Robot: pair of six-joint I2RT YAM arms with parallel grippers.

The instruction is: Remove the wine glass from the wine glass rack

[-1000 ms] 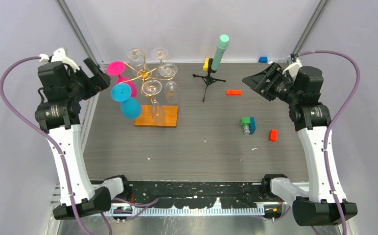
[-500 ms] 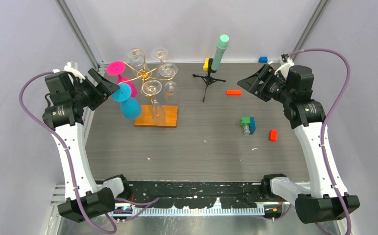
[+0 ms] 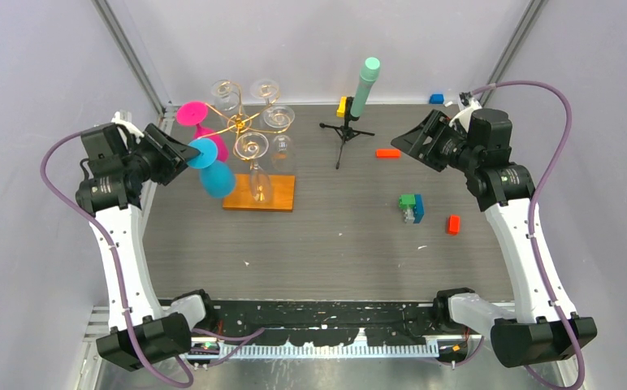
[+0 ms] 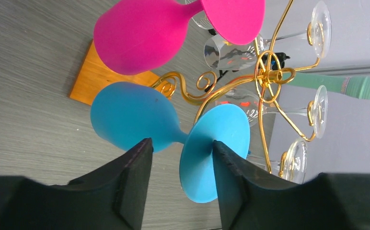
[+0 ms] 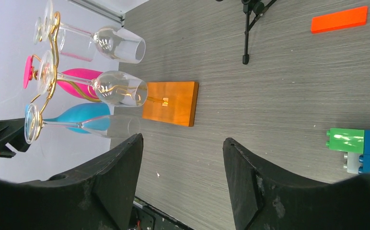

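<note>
The left gripper (image 4: 181,143) is shown half spread astride the foot of the blue wine glass (image 4: 125,120), which is hung bowl-down on the gold rack (image 3: 282,195), upper left of the overhead frame. The foot is best pinched squarely, then slid outward along its scroll arm, with the pink glass (image 4: 140,38) left unknocked.

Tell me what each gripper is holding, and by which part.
Nothing is held. The left gripper straddles the foot of the blue wine glass, jaws open; the right gripper is open, empty.
</note>
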